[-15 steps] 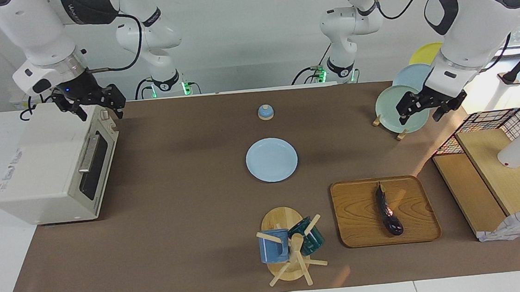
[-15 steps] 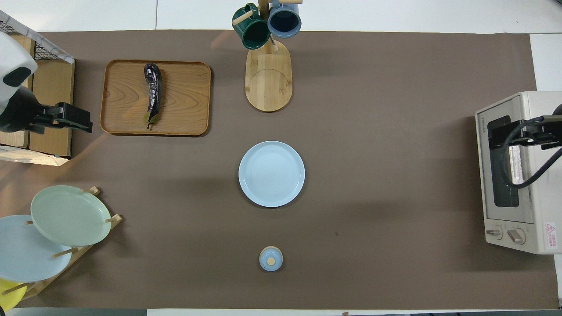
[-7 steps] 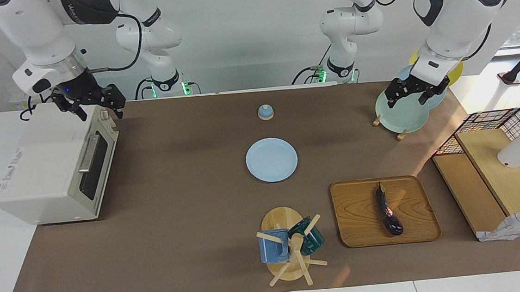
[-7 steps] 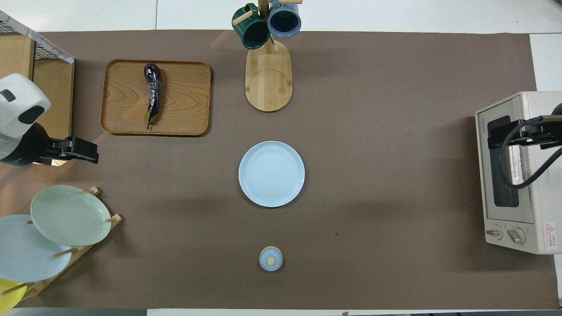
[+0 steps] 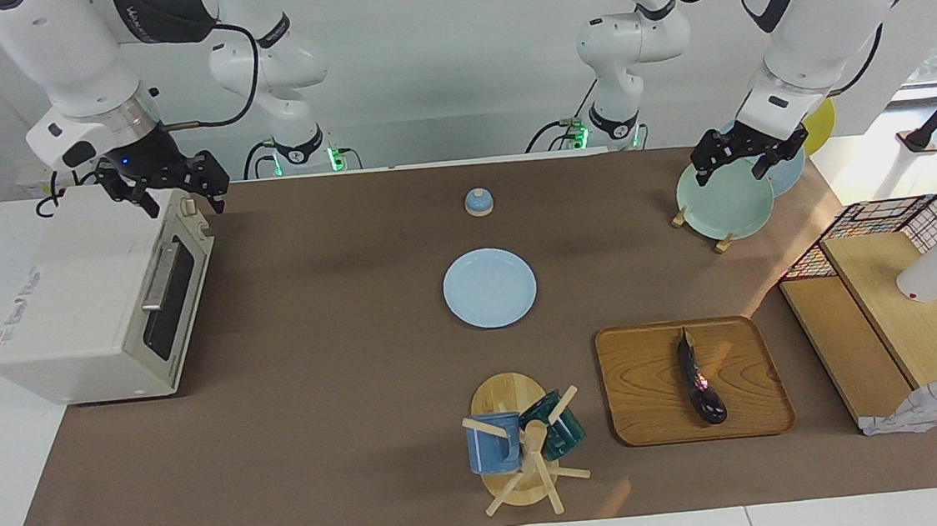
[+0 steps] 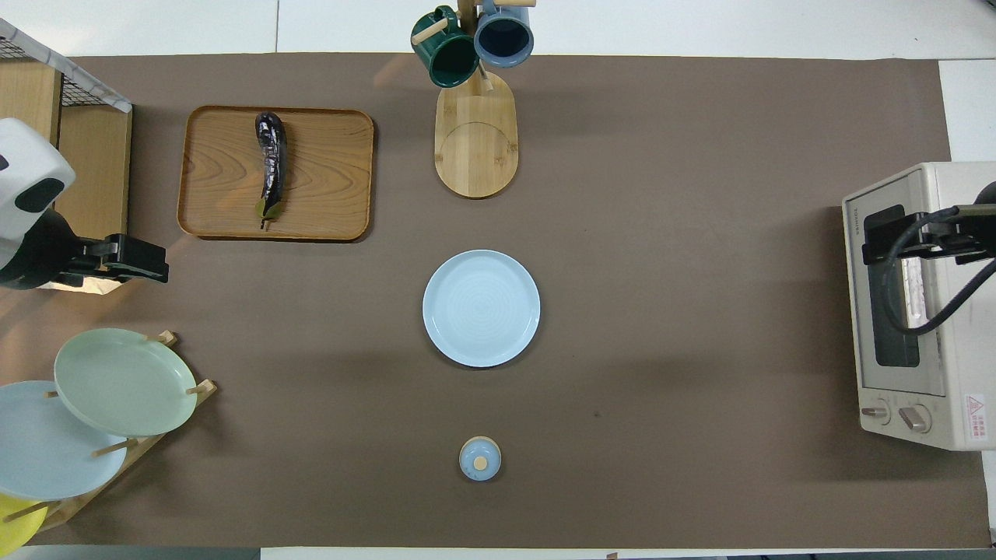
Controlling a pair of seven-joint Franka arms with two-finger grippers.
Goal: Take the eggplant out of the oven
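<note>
Both my grippers hang open and empty; left [image 5: 735, 164] has moved sideways toward the plates [image 5: 725, 206], eggplant [image 5: 699, 383] already outside the oven [image 5: 95, 296].

Both arms are glossy white, built of rounded segments with dark grey-black bands and oval patches at the joints. Black cables loop along the upper links and run down to each wrist. A silver metal ring sits above the right claw [image 5: 164, 189], whose body is black. The left claw [image 5: 749, 159] is black as well, with angular linked fingers. Each arm's base has a black collar and glows green at its foot.
</note>
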